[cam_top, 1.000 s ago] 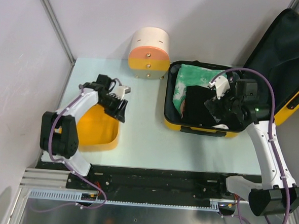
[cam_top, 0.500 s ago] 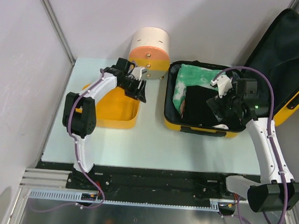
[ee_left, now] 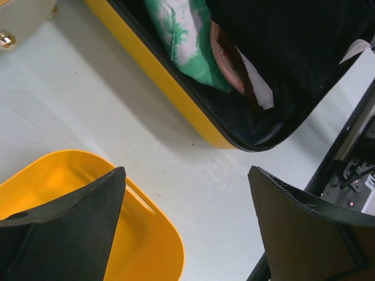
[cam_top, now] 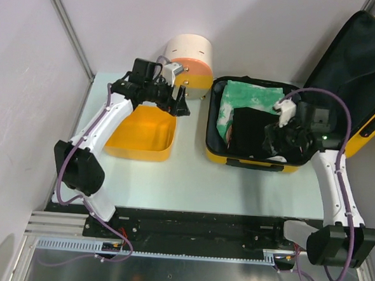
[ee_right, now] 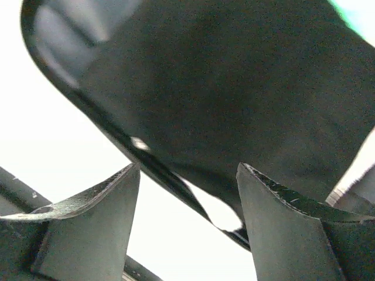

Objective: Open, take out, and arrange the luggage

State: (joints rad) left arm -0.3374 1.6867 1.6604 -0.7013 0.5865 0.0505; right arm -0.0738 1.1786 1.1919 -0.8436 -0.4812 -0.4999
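Observation:
The luggage (cam_top: pixel 253 163), a yellow hard-shell case, lies open at the right of the table with its dark-lined lid (cam_top: pixel 360 68) standing up at its right side. Inside lie a green-and-white cloth (cam_top: pixel 241 98) and a black garment (cam_top: pixel 250 133). My right gripper (cam_top: pixel 271 140) hovers low over the black garment (ee_right: pixel 234 76), jaws apart with nothing clamped (ee_right: pixel 187 167). My left gripper (cam_top: pixel 177 105) stands open above the far right corner of the small yellow tub (cam_top: pixel 140 136). In the left wrist view it (ee_left: pixel 186 170) looks past the tub (ee_left: pixel 146 246) to the luggage wall (ee_left: pixel 170 88).
A cream-and-orange cylindrical container (cam_top: pixel 188 61) stands at the back, just behind my left gripper. A grey wall post (cam_top: pixel 70 28) borders the table's left rear. The black rail (cam_top: pixel 201 224) runs along the near edge.
My left gripper pushed the yellow tub back and to the right, then opened and lifted off it toward the cylinder. The right gripper sank slightly over the black garment and its jaws narrowed.

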